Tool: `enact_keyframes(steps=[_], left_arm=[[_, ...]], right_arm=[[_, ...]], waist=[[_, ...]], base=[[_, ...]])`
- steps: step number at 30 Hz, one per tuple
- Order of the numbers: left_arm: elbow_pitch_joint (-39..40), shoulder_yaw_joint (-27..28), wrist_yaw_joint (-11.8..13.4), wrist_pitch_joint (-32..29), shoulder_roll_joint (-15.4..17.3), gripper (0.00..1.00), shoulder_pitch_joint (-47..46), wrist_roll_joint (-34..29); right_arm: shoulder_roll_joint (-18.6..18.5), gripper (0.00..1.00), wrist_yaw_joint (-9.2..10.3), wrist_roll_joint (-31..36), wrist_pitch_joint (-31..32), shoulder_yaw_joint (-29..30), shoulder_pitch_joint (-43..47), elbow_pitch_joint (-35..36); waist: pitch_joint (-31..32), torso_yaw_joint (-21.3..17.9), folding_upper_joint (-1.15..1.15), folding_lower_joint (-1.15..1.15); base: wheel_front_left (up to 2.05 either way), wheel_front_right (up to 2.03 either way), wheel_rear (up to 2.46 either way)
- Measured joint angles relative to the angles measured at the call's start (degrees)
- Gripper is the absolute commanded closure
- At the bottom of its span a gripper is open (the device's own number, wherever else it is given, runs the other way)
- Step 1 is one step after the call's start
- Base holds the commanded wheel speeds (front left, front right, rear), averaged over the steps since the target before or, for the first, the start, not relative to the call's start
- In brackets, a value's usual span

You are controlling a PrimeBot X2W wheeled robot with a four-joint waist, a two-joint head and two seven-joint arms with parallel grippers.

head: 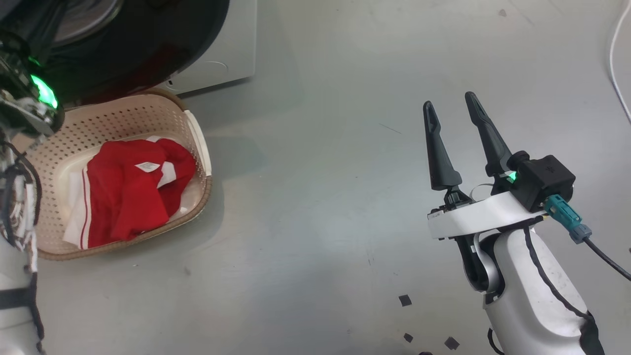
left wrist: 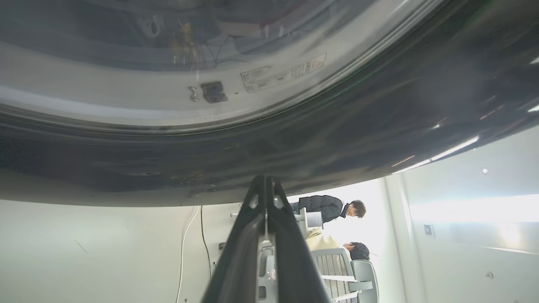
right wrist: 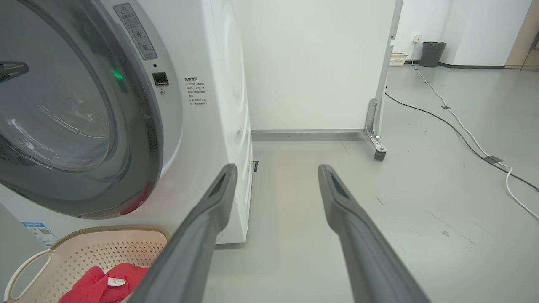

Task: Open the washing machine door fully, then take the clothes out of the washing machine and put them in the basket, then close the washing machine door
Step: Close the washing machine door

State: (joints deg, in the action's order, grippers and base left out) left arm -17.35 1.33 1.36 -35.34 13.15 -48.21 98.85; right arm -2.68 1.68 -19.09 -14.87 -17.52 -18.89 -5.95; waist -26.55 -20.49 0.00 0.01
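The washing machine [right wrist: 210, 126] stands white at the left. Its door [right wrist: 139, 139], glossy black round a clear window, is swung partway over the drum, leaving the latch hole bare. My left gripper [left wrist: 265, 179] is shut on nothing, tips at the door's [left wrist: 294, 147] black rim. In the head view the door [head: 123, 44] overhangs the basket [head: 197, 143], and my left wrist [head: 29, 98] glows green beside it. Red clothes [head: 128, 197] with white trim lie inside the basket [right wrist: 84, 244]. My right gripper [head: 449, 101] hangs open over bare floor, well right of the basket; its fingers [right wrist: 278, 168] hold nothing.
A white partition on a caster [right wrist: 379, 147] stands behind the machine. Cables [right wrist: 463, 134] run across the grey floor at the right, with a dark bin [right wrist: 431, 54] far back. Two people [left wrist: 332, 206] show in the left wrist view. Black tape scraps [head: 405, 300] dot the floor.
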Motion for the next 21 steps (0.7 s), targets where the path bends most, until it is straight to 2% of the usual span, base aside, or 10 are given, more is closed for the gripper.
enact_keyframes(steps=[2,3,5,7,8,9,21], left_arm=[[-0.2,0.2,-1.7,0.7,-0.2,1.0,2.4,-0.3],[-0.5,0.3,-2.3,1.3,-0.3,0.95,3.7,-0.5],[-0.9,0.8,-3.8,2.2,-0.7,0.76,6.1,-0.8],[-1.0,1.6,-5.8,3.7,-1.7,0.53,8.2,-0.8],[-1.0,2.4,-6.7,4.8,-2.3,0.06,9.1,-0.8],[-1.0,3.0,-7.3,5.6,-2.8,0.0,9.9,-0.8],[1.4,6.3,-8.2,12.8,-6.3,0.0,22.1,-1.8]], right_arm=[[0.0,0.0,0.0,0.5,0.0,0.8,0.3,-0.4],[0.0,0.0,0.0,0.7,0.0,1.2,0.5,-0.5],[0.0,0.0,0.0,1.2,0.0,2.0,0.9,-1.0],[0.0,0.0,-0.02,1.8,0.0,2.7,1.4,-1.5],[0.0,0.0,-0.04,2.0,0.0,3.0,1.8,-1.8],[0.0,0.0,-0.05,2.2,0.0,3.3,2.1,-2.1],[0.0,0.0,-0.71,4.4,0.0,6.0,5.0,-3.1]], waist=[[0.6,1.2,0.0,0.0],[0.9,1.8,0.0,0.0],[1.6,3.0,0.0,0.0],[2.3,4.2,0.0,-0.01],[2.7,4.8,0.0,0.0],[3.1,5.4,0.0,0.0],[8.0,12.3,0.0,0.0]], base=[[0.0,0.0,0.0],[0.0,0.0,0.0],[0.0,0.0,0.0],[0.0,0.0,0.0],[0.0,0.0,0.0],[0.0,0.0,0.0],[0.0,0.0,0.0]])
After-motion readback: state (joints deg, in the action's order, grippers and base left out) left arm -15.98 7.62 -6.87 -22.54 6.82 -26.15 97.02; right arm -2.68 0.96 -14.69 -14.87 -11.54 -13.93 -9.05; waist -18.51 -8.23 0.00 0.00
